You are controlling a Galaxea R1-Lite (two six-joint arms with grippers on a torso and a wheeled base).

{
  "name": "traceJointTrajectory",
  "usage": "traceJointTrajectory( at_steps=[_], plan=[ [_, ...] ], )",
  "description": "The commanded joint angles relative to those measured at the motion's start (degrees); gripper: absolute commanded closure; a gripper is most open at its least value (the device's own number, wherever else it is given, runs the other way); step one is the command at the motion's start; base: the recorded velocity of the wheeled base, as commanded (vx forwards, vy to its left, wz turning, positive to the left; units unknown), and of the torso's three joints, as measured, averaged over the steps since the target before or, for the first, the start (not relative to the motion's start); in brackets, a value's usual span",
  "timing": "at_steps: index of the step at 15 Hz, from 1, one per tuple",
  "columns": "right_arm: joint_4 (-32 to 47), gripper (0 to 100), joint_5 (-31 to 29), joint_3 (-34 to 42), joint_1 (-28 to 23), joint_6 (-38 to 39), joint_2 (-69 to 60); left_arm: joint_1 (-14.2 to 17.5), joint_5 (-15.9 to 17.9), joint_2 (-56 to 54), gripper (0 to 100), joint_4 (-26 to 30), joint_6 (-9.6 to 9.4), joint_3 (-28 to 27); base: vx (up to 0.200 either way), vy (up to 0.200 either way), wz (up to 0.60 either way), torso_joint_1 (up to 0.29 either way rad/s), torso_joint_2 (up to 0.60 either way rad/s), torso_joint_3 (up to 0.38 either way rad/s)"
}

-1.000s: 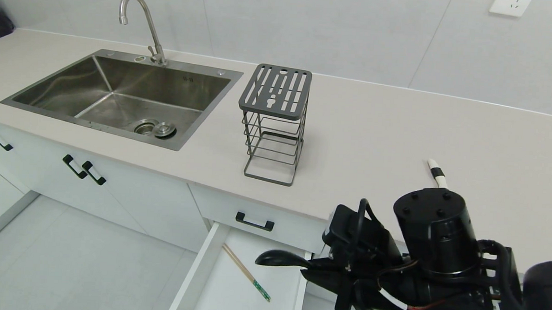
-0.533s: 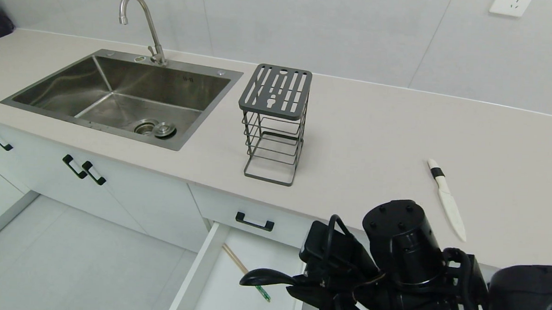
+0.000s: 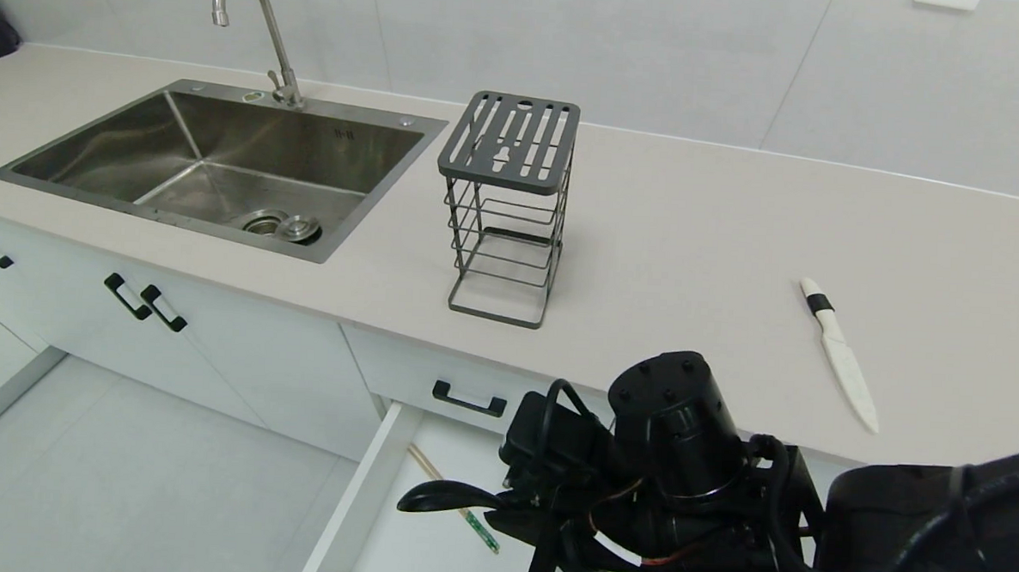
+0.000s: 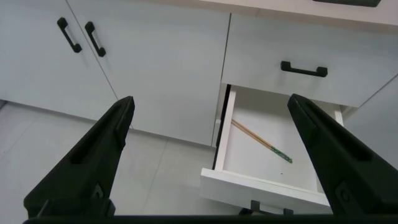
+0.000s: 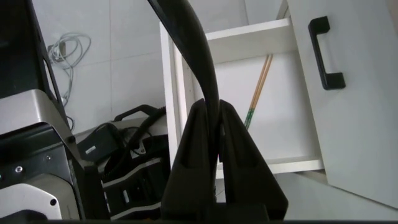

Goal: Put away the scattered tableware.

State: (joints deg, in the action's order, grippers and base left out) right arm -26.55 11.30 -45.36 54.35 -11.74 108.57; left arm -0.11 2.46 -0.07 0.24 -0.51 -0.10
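Right arm had swung leftward, uncovering the white knife lying on the bench. My right jaws: clamped tight on the black spoon, its bowl over the open drawer, where chopsticks lay. My left jaws: spread wide, holding nothing, the drawer below them.
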Motion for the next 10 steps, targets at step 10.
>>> traceJointTrajectory(
  at_steps=[10],
  plan=[
    [0.01, 100, -0.05, -0.43, -0.12, -0.04, 1.38, -0.07, 0.00, 0.07, 0, 0.02, -0.02, 0.01, 0.000, 0.000, 0.00, -0.214, 0.42, 0.204]
  ],
)
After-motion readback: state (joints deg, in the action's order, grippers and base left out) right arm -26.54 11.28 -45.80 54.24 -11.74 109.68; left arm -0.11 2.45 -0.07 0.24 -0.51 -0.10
